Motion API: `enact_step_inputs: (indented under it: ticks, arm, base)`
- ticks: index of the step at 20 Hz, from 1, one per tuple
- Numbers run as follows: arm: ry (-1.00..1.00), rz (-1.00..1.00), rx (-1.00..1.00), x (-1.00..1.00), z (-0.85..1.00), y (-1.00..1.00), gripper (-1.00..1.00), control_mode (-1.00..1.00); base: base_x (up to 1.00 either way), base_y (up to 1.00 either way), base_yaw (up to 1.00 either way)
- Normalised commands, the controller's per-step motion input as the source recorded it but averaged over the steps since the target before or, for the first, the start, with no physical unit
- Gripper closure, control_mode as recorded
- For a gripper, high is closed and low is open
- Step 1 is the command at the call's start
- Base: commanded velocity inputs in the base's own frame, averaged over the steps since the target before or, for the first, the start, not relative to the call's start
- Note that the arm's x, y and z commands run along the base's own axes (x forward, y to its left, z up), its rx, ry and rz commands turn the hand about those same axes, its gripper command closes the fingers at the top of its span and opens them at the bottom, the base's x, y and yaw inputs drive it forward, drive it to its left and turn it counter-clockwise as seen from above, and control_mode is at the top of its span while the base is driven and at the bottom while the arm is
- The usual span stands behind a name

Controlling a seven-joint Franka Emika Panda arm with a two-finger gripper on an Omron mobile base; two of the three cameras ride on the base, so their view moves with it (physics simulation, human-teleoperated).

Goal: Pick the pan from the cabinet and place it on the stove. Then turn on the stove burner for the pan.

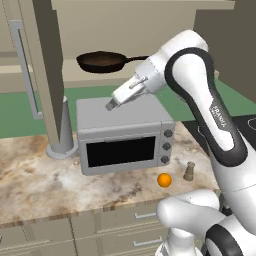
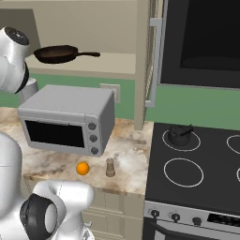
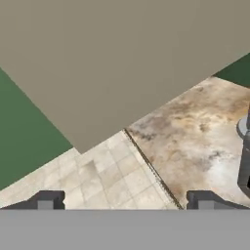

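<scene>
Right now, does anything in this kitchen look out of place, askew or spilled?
Nothing is spilled or damaged. One mild oddity: an orange lies loose on the counter before the microwave, beside a small shaker. The pan sits level on the cabinet shelf.

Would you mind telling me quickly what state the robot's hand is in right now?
Hand: open, jaws spread wide, holding nothing; the pan sits on the cabinet shelf.
</scene>
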Motion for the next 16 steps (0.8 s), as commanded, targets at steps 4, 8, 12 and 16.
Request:
enact_step_inputs:
  ticks: [4,8,12,16]
  arm:
    - [-0.41,0.00,-0.01,0.15,0.00,-0.56,-1.00,-1.00]
    - [-0.38,0.00,0.00,0.29,-0.01,-0.58,-1.00,-1.00]
    - [-0.33,0.00,0.04,0.40,0.00,-0.58,-1.00,-1.00]
    - [-0.23,0.01,0.03,0.52,0.04,-0.46,-1.00,-1.00]
  base:
    - [0.00,0.00,0.00]
    - [0.00,0.00,0.00]
    - [0.00,0.00,0.00]
    - [0.00,0.00,0.00]
